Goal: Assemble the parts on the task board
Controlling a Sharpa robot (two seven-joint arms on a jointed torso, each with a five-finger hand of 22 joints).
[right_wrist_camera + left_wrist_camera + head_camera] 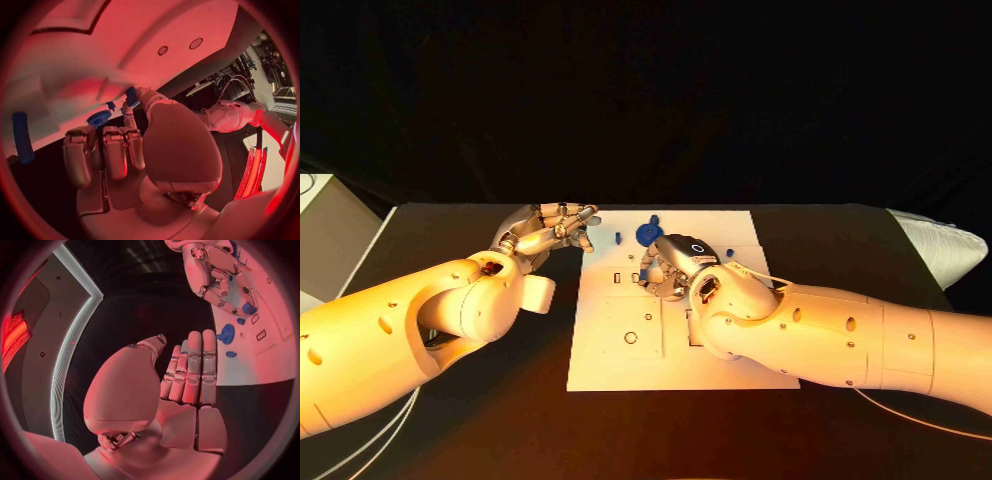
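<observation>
fingers of the silver right hand [672,266] curl down over the white task board [733,372], whether on a part i cannot tell.
the silver left hand [548,231] hovers at the board's left edge, fingers straight and holding nothing. small blue parts lie near the board's far edge, among them a round blue disc [648,234].

Robotics lab: black-draped table [473,400], cabled equipment racks [265,65] behind.
</observation>
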